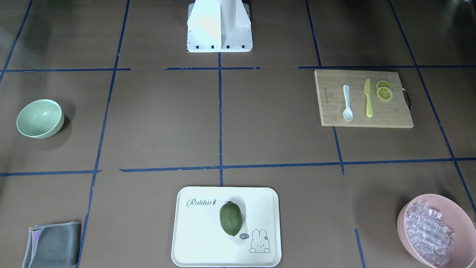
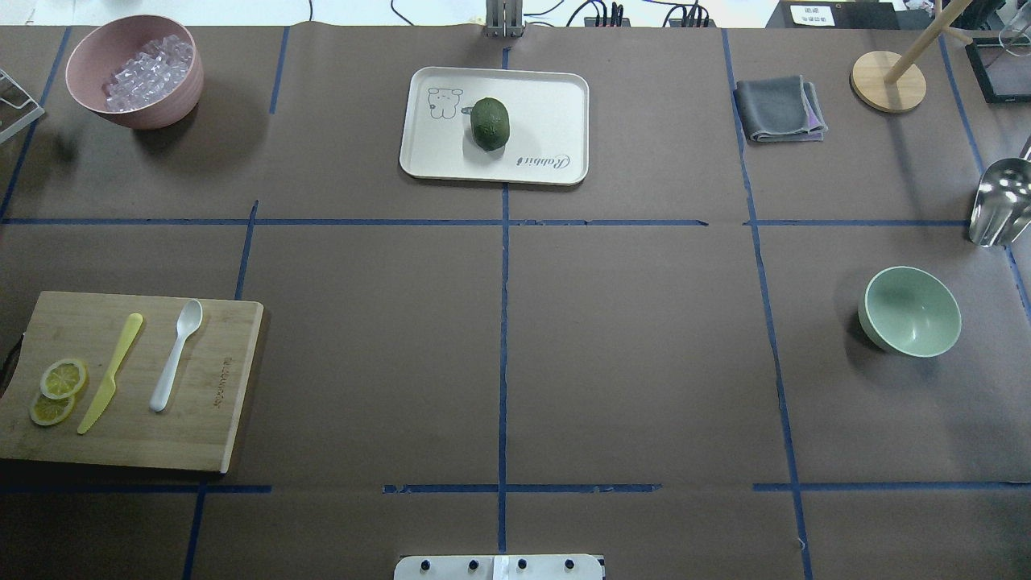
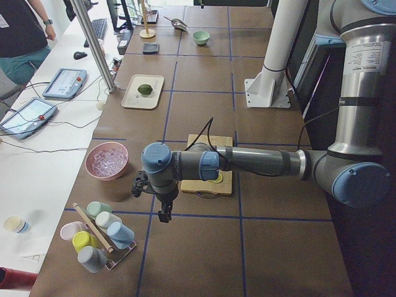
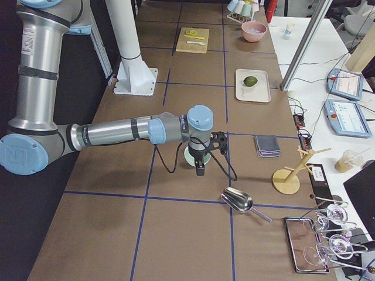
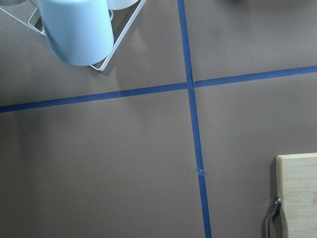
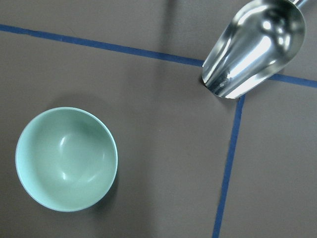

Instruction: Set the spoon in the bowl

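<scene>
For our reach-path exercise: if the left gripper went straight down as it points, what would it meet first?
The left gripper would likely meet bare table near the tape cross, clear of cups and board; exact spot unsure.

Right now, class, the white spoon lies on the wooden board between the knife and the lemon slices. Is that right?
No: the knife lies between the spoon and the lemon slices on the wooden board, as the overhead view shows.

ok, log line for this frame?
stage: not started | spoon: on cutting board beside knife | bowl: empty, robot's right | left gripper: state unclear | right gripper: state unclear
</scene>
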